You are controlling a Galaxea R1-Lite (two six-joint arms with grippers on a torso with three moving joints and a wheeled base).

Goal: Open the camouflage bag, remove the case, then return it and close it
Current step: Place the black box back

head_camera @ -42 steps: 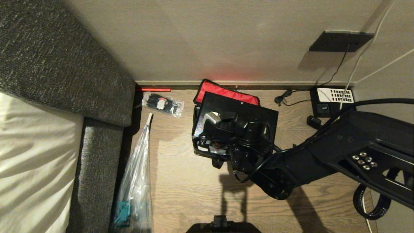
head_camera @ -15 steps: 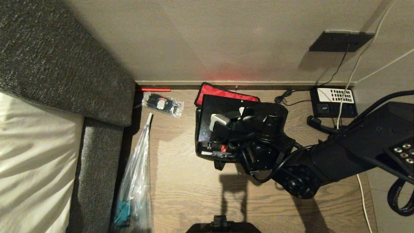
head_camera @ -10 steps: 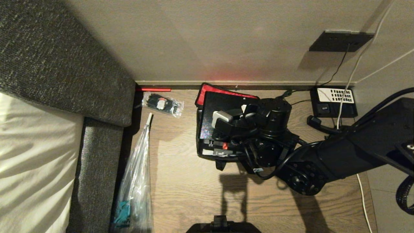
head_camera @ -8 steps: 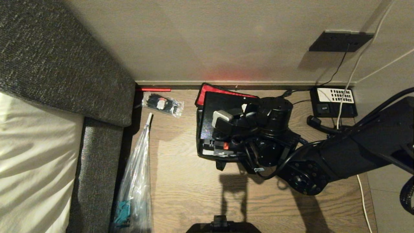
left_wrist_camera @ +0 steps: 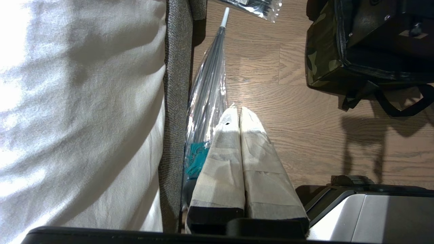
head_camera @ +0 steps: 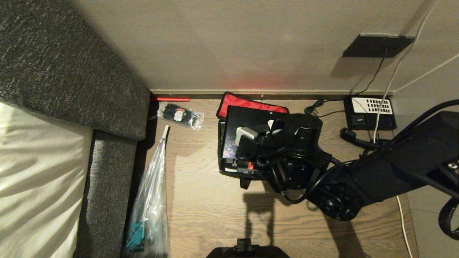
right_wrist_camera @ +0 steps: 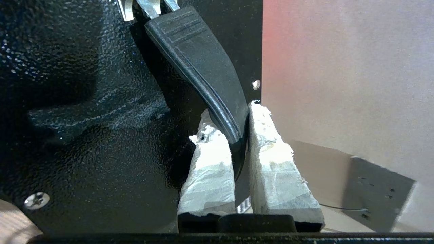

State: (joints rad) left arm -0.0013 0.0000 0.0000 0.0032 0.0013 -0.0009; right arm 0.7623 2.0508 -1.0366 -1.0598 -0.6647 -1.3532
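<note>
Right gripper (right_wrist_camera: 234, 128), fingers pinched on the handle (right_wrist_camera: 200, 67) of the case (head_camera: 247, 118), centre frame over the largely hidden camouflage bag (left_wrist_camera: 320, 54), red lining (head_camera: 247, 102) showing above; left gripper (left_wrist_camera: 239, 113) closed, empty.

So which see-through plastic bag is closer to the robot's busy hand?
The small clear packet of black bits by the wall. It lies nearer the right hand, which grips the case's handle, than the long plastic-wrapped bundle beside the sofa.
</note>
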